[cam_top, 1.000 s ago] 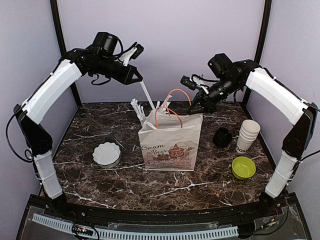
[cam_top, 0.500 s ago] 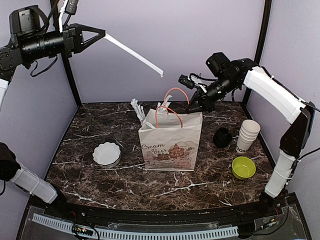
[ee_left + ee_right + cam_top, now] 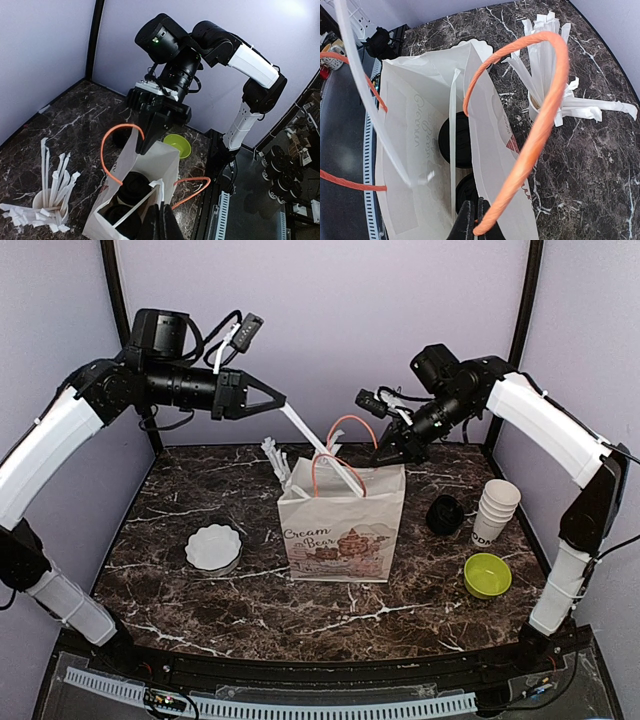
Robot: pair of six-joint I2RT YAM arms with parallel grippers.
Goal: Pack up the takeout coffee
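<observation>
The takeout coffee, two cups with black lids, stands inside the white paper bag at the table's middle. Only the lids show. My left gripper hangs above and left of the bag, shut on a long wrapped straw that slants down into the bag's mouth. My right gripper is at the bag's back right, shut on one orange handle and holding it up. A second straw leans inside the bag. The other orange handle curves over the bag's near side.
A white cup of wrapped straws stands behind the bag on the left. A white fluted dish lies front left. On the right are a stack of lidless white cups, a black lid and a green bowl.
The left arm swung high to the left with the straw, then came back down, and the straw's end now reaches into the bag. The right gripper kept hold of the handle.
</observation>
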